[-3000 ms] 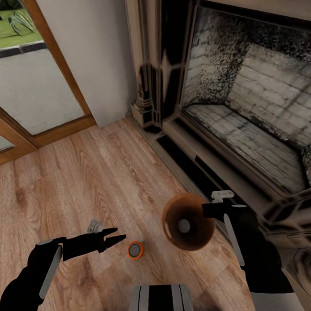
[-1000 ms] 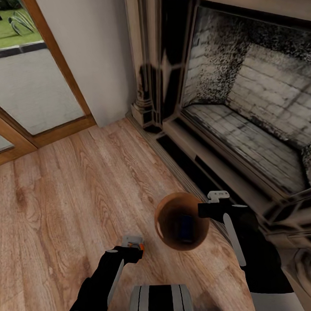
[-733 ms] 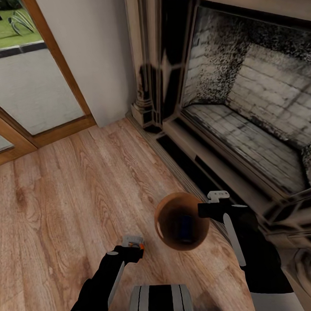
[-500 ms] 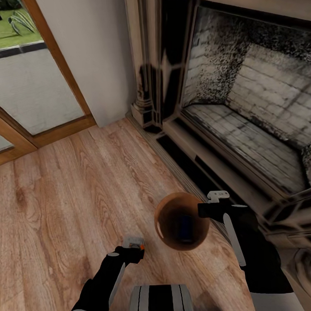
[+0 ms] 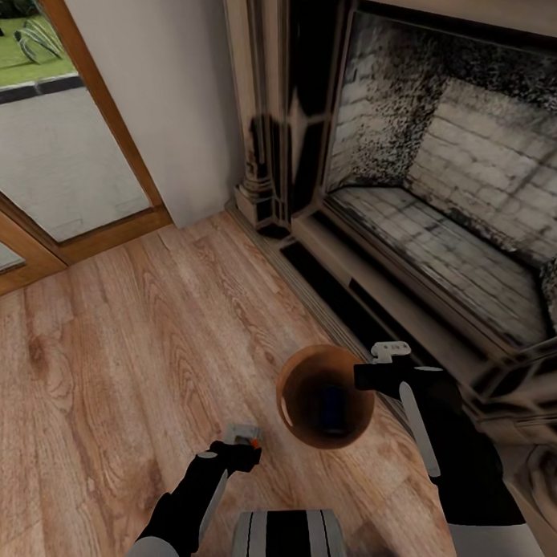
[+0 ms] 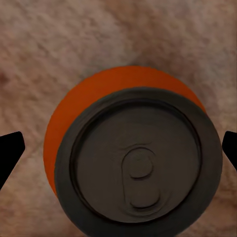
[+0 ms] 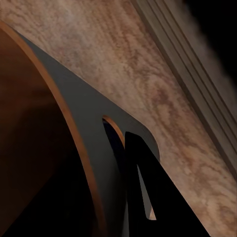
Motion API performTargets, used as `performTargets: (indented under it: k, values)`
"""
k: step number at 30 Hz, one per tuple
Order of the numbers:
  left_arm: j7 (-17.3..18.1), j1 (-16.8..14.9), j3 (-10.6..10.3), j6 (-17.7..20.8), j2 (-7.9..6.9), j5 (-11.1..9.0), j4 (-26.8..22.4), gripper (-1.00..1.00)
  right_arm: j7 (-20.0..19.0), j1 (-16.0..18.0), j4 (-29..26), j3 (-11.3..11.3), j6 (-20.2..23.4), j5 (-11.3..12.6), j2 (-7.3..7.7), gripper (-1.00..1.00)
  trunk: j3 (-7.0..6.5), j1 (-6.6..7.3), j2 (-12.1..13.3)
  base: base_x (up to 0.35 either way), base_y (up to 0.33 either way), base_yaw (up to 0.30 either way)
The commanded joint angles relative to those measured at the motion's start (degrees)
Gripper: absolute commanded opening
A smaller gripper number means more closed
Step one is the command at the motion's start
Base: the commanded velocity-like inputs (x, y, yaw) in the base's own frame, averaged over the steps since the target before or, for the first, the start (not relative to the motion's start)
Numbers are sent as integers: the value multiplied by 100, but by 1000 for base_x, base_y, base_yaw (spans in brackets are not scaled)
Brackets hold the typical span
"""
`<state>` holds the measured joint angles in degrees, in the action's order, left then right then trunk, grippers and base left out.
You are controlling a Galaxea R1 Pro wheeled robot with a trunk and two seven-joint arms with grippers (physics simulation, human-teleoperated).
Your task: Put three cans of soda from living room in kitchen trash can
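I have the left hand (image 5: 243, 448) low over the wood floor (image 5: 136, 340), pointing straight down on a can (image 6: 131, 158) that stands upright there, near the base of the rig. In the left wrist view the can's grey top faces the camera with the orange side showing around its far rim. The two black fingertips (image 6: 10, 153) sit well out to either side of it, clear of the can, so this hand is wide open and grips nothing. From the head view, only a sliver of orange shows beside the hand.

The right hand (image 5: 377, 377) holds the bin (image 5: 324, 396) by its right rim, off the floor and tilted, mouth toward the head camera. In the right wrist view one dark finger (image 7: 148, 197) lies outside the bin wall (image 7: 74, 113); the hand is clamped on that rim. A dark shape lies inside the bin; I cannot tell what.

The fireplace (image 5: 436, 185) is far right, the glass door (image 5: 41, 158) far left.
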<state>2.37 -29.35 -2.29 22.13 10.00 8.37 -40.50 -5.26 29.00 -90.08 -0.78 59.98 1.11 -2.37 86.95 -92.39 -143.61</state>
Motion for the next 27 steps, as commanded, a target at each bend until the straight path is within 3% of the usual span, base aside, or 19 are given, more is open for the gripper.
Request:
performTargets:
  k: [1,2,3,8,17,20,23,27]
  values:
    - [2,0,0,-4,0,-4,7,100,-6,1,-1,-1,2,118,-1,-100,0,0,0,0,0,0]
    - [4,0,0,-4,0,-5,8,100,-7,1,-1,-1,2,118,-1,-100,0,0,0,0,0,0]
    - [2,0,0,-6,0,-14,12,-100,-7,1,-1,0,2,118,-1,-100,0,0,0,0,0,0]
    - [8,-15,1,-21,0,-161,31,-100,-8,1,-1,4,2,118,-1,-100,0,0,0,0,0,0]
    - [27,-18,-1,-79,0,-161,-52,-100,-7,1,-1,8,2,118,-1,-100,0,0,0,0,0,0]
    - [69,3,-302,217,0,-165,-998,-100,-9,1,-1,26,2,118,7,-100,0,0,0,0,0,0]
    - [68,41,-738,916,0,-168,-2049,-100,-10,1,-1,28,2,118,8,-100,0,0,0,0,0,0]
    - [55,71,-928,1597,0,-130,-3278,-100,-10,1,-1,33,2,118,8,-100,0,0,0,0,0,0]
